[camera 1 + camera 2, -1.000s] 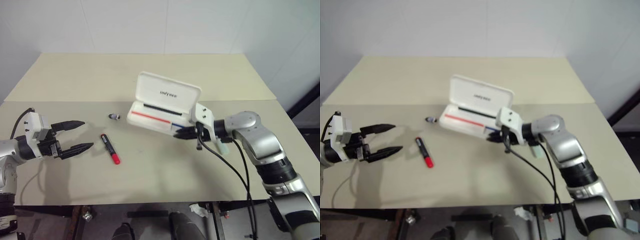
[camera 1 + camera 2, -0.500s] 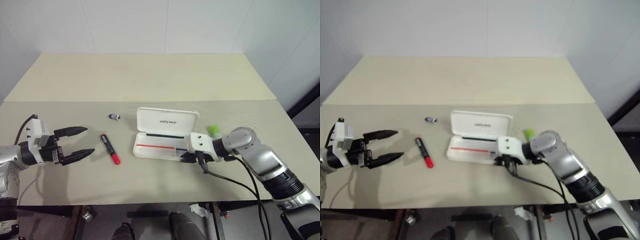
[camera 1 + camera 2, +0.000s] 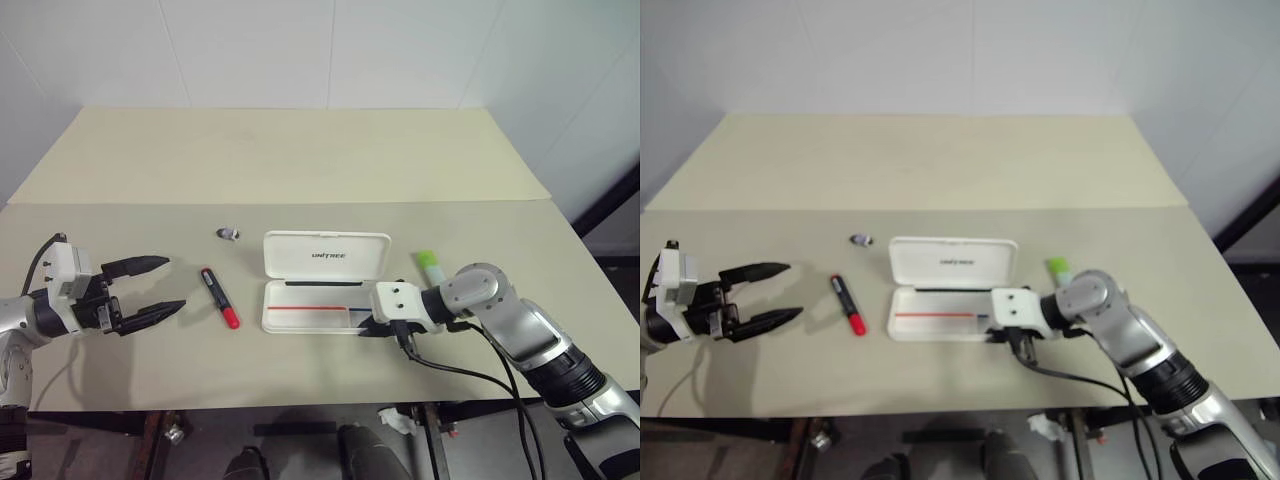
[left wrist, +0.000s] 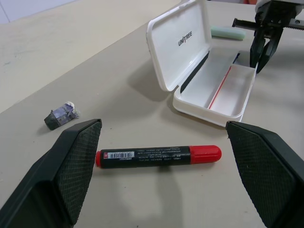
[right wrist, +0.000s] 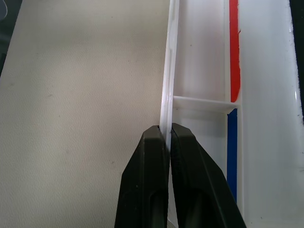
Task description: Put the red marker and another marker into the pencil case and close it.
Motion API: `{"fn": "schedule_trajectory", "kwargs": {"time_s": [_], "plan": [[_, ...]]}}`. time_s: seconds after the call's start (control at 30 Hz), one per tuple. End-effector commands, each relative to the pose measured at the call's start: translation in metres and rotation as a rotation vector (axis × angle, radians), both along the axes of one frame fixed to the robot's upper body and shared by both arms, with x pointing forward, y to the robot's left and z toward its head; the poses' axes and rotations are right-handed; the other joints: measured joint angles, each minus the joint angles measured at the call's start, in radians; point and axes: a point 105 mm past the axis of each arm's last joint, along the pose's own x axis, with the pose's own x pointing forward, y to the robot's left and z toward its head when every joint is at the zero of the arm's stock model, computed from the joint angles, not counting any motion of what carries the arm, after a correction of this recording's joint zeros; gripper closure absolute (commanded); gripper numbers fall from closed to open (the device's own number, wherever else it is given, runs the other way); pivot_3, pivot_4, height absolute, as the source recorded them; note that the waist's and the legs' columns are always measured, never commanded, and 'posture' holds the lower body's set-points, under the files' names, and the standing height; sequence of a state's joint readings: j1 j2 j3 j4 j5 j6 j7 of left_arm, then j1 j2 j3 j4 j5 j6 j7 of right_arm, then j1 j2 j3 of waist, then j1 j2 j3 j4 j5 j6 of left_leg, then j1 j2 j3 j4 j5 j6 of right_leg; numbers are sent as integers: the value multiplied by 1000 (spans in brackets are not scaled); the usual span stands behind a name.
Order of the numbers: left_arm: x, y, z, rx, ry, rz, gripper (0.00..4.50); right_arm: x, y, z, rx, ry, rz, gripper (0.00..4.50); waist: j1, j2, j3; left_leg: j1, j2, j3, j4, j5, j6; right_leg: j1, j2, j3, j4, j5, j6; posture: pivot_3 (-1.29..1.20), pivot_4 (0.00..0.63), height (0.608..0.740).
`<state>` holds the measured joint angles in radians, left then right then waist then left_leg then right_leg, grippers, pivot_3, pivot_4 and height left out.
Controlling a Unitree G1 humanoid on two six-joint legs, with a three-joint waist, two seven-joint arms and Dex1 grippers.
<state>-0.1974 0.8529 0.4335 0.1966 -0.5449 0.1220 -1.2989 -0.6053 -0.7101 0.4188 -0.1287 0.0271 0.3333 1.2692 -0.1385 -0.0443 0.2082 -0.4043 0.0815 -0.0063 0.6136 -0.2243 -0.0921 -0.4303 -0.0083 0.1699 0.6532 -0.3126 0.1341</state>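
A pale beige table [image 3: 300, 160], made of two boards with a seam across it, stands against white walls. The pencil case [image 3: 322, 280] lies open around the middle of the table, lid tipped back. The red marker [image 3: 220, 297] lies to the case's left; a small grey cap [image 3: 229, 234] sits beyond that marker, and the green marker [image 3: 430, 265] lies just right of the case, partly hidden by the arm. The right gripper [image 5: 165, 135] pinches the case's thin front wall, which the right wrist view shows, along with the red and blue stripe inside. The left gripper [image 3: 160, 288] hangs wide apart left of the red marker; the left wrist view shows that marker between its fingers [image 4: 76, 161], untouched.
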Motion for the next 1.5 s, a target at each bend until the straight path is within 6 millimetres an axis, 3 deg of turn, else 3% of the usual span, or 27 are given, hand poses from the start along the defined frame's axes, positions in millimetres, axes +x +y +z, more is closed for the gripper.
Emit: {"fn": "schedule_trajectory", "kwargs": {"time_s": [0.03, 0.07, 0.2, 0.47, 0.67, 0.77, 0.87, 1.1, 1.5], "plan": [[-4, 3, 14, 5, -53, 8, 0, 0, 1, -7, -24, 2, 7, 4480, -1, -1, 0, 0, 0, 0, 0, 0, 0, 0, 0, 0, 0, 0, 0, 0, 150, 740], [-4, 3, 14, 5, -52, 9, 0, 0, 2, -7, -25, 2, 8, 3916, 0, -1, -1, 1, 0, 0, 0, 0, 0, 1, 0, 0, 0, 0, 0, 0, 150, 740], [-3, 1, 14, 3, -49, 8, 0, -3, 3, -5, -18, 9, 15, 2569, 1, -2, -1, 1, 0, 0, 1, 0, 0, 1, 0, 0, 0, -7, -14, 0, 150, 740], [-2, -3, 11, -7, -44, 2, 0, -7, -2, 11, 86, 46, 28, 16, 3, -2, -1, 0, 0, 0, 0, 0, 0, 1, 0, 0, 0, -6, -10, 0, 150, 740], [-3, -13, 7, -27, -42, 4, 0, -11, -8, 23, 174, 42, 47, 16, 3, -2, -1, 0, 0, 0, 1, 0, 0, 1, 0, 0, 0, -6, -10, 0, 150, 740], [-3, -21, 5, -48, -40, 19, 0, -15, -13, 41, 309, 22, 81, 16, 4, -2, -1, 0, 0, 0, 1, 0, 0, 1, 0, 0, 0, -6, -10, 0, 150, 740], [0, -26, 4, -72, -37, 76, 0, -17, -19, 54, 423, -24, 128, 16, 4, -2, -1, 0, 0, 0, 1, 0, 0, 2, 0, 0, 0, 0, 1, 0, 150, 740], [8, -36, -8, -138, 54, 270, 0, 1, -39, 52, 399, -67, 51, 16, 3, -2, -1, 1, 0, 0, 2, 0, 0, 3, 0, 1, 0, 0, 2, 0, 150, 740], [15, -47, -27, -152, 233, 644, 0, 4, -68, 59, 477, -38, 64, 16, 3, -3, -1, 1, -1, -1, 3, 0, 0, 4, 0, 1, 0, 1, 3, 0, 150, 740]]}}
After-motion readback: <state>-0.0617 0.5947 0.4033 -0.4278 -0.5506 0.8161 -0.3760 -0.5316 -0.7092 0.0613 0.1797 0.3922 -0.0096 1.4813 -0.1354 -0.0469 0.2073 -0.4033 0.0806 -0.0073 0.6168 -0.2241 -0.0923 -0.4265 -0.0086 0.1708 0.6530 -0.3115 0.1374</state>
